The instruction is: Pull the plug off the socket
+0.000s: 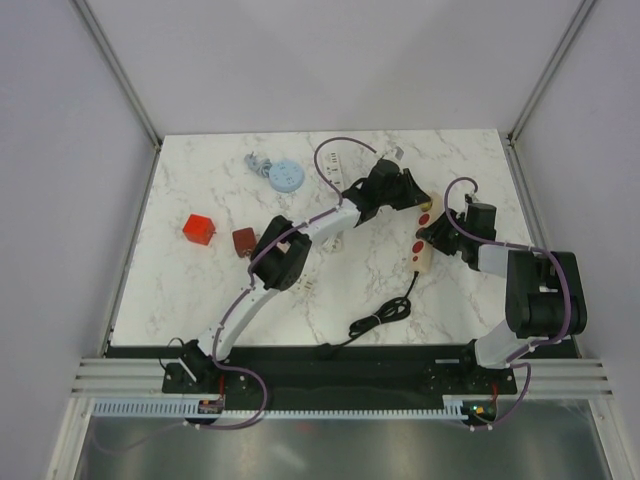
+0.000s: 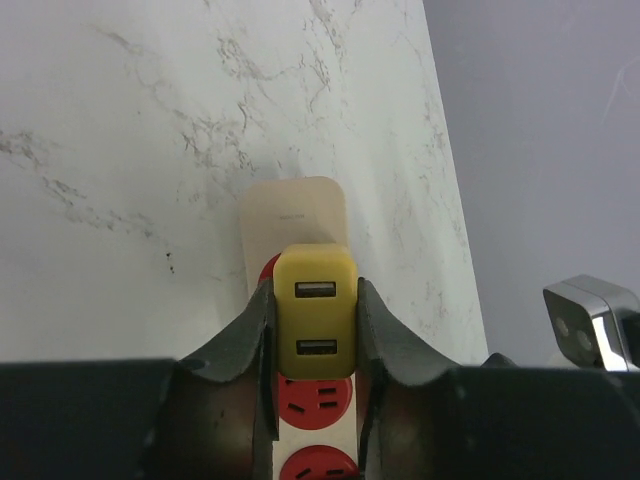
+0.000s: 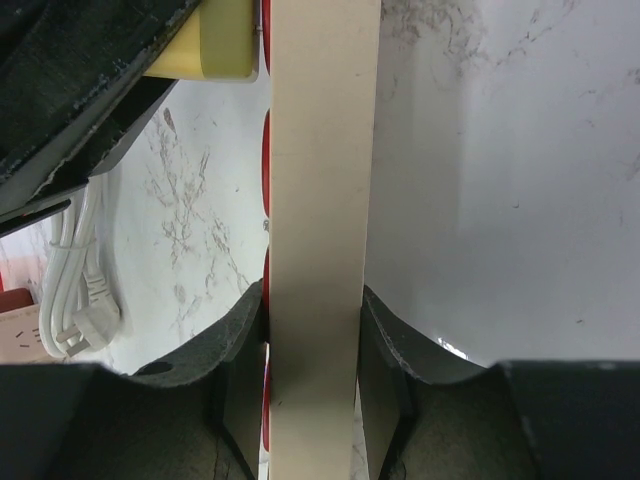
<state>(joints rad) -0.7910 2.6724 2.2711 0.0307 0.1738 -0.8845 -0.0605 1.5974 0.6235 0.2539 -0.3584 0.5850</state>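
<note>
A cream power strip (image 1: 424, 238) with red sockets lies at the right of the marble table. A yellow USB plug (image 2: 315, 316) sits in its far socket. My left gripper (image 2: 314, 340) is shut on the plug, one finger on each side; in the top view it (image 1: 408, 194) is at the strip's far end. My right gripper (image 3: 314, 345) is shut on the strip's body (image 3: 318, 200), seen edge-on, with the plug (image 3: 215, 45) at the upper left. In the top view my right gripper (image 1: 440, 232) is at the strip's right side.
The strip's black cable (image 1: 385, 315) coils toward the near edge. A red cube (image 1: 198, 229) and a brown cube (image 1: 243, 241) lie at the left. A blue round lid (image 1: 284, 177) lies at the back. A white cord and plug (image 3: 75, 300) lie beyond the strip.
</note>
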